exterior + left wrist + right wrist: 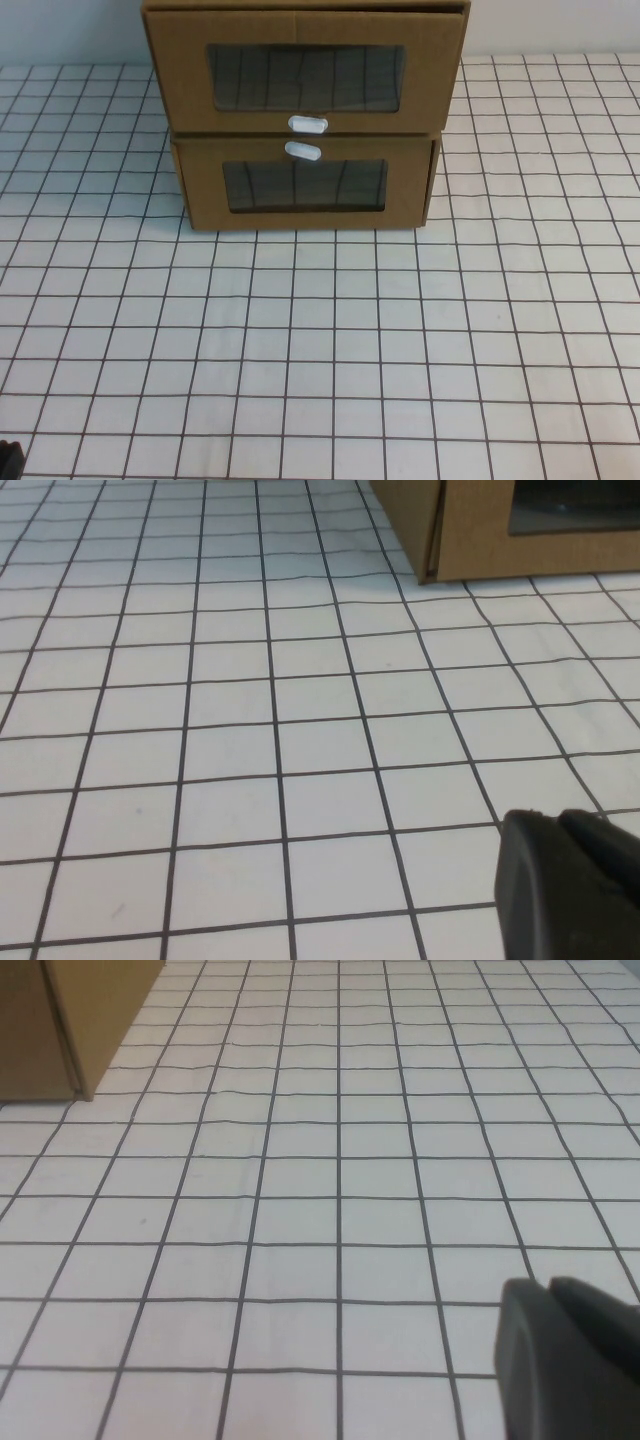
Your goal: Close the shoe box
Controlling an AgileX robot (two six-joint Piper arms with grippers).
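Presently, item one: the shoe box (305, 70), brown cardboard, drawer-style, clear front window with a small white pull tab (308, 124) below it; it sits at the far middle of the gridded surface (320, 350), stacked on top of a slightly narrower like box (303, 183) whose white tab is above its window. We judge from the high view that its drawer front stands a little forward of the shell, a thin dark seam showing along the top edge, so the closing push looks not yet done or not yet finished; we cannot tell how far it protrudes. Item two: left tool (575, 885), dark, seen only as a corner in its wrist view, low over the surface and well apart from the boxes; it is clenched, and it holds nothing we can see. Item three: right tool (570, 1360), likewise a dark corner low over the surface, well short of the boxes; also clenched. Neither tool touches the shoe box.
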